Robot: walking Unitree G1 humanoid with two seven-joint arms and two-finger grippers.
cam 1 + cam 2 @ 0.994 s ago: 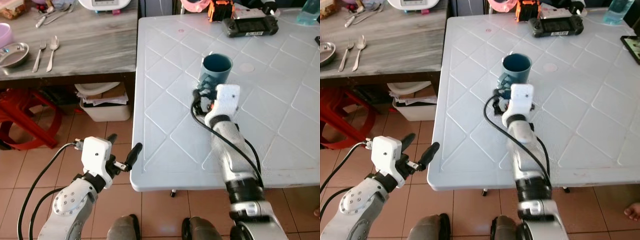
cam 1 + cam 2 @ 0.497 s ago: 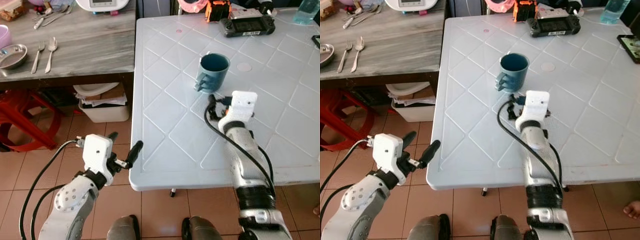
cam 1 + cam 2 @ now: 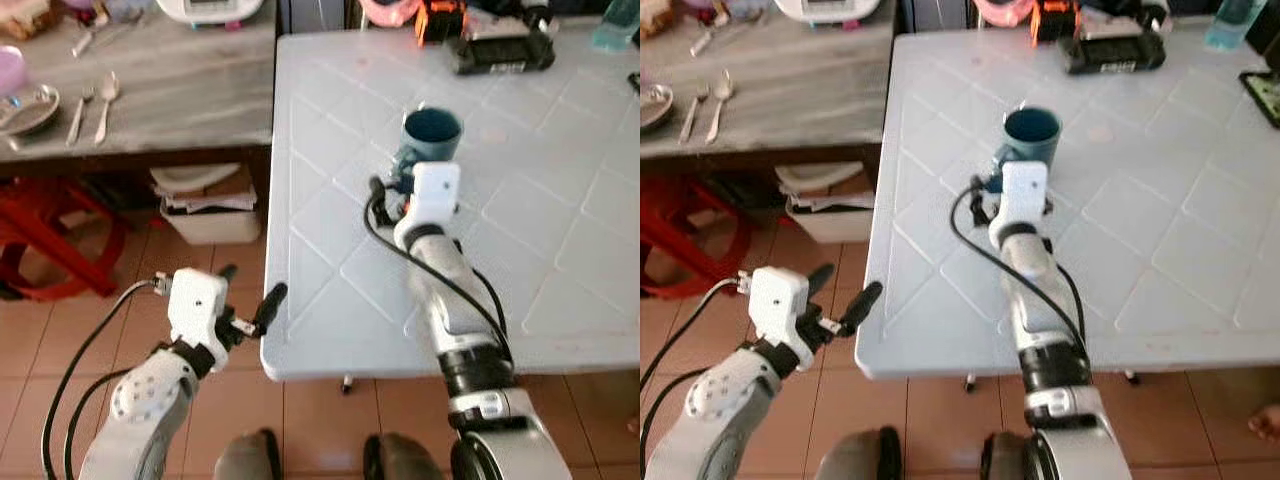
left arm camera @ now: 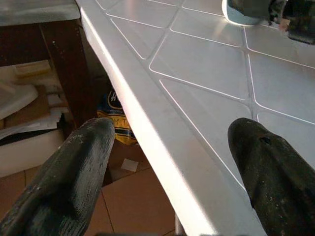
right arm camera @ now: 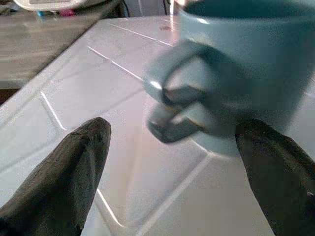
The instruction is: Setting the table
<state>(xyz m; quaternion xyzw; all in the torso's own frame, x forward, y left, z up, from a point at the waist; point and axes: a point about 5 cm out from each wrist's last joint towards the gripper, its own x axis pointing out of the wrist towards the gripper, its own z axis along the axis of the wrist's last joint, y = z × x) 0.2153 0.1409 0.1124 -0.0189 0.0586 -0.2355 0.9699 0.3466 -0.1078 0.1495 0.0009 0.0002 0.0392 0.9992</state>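
Observation:
A dark blue mug (image 3: 432, 133) stands upright on the white plastic table (image 3: 330, 300), its handle turned toward me. My right arm reaches over the table, and its white wrist housing (image 3: 435, 188) sits just short of the mug. In the right wrist view the right gripper (image 5: 172, 162) is open; the mug's handle (image 5: 184, 105) lies just ahead, between the two fingers and untouched. My left gripper (image 3: 250, 295) is open, low beside the table's near left corner; the table edge (image 4: 147, 132) runs between its fingers.
A grey wooden counter (image 3: 170, 90) on the left carries a fork and spoon (image 3: 90, 95) and a metal dish (image 3: 28, 108). Under it are a box of papers (image 3: 205, 205) and a red stool (image 3: 50, 235). A black controller (image 3: 500, 52) lies at the table's far side.
Half a second ago the right gripper had drawn back from the mug toward me and to the right. It has now moved forward again, up to the mug's handle. The left arm has barely moved.

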